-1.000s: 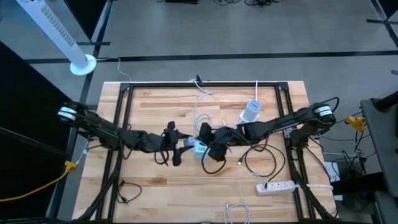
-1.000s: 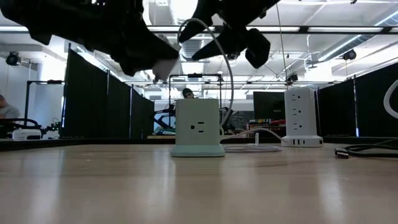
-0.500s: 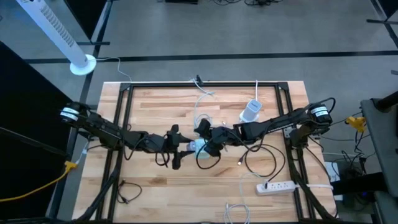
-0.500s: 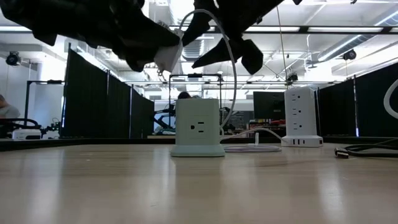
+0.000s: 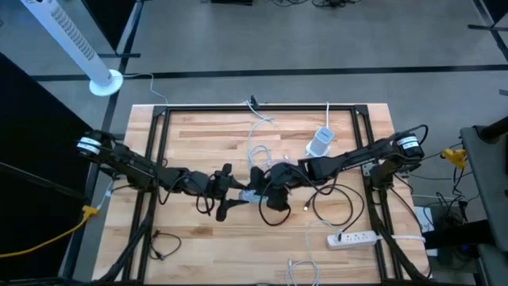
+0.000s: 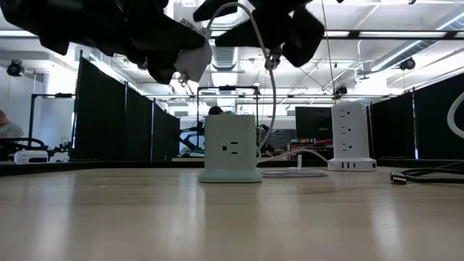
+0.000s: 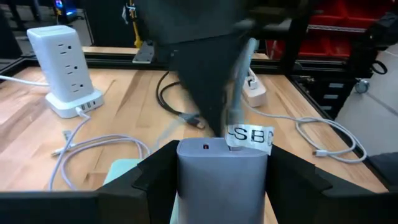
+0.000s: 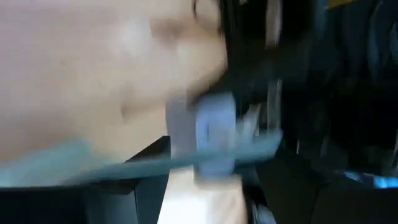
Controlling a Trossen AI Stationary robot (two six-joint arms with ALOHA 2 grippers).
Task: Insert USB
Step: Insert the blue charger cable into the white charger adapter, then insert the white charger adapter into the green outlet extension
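Left claw is clamped on a smooth grey rounded-rectangular charger block, held above the middle of the wooden plank desk. Right claw meets it from the opposite side, at the plug end of a thin white USB cable that carries a paper label and touches the block's top; its fingers stand about half open. A pale green boxy outlet cube sits on the desk just below.
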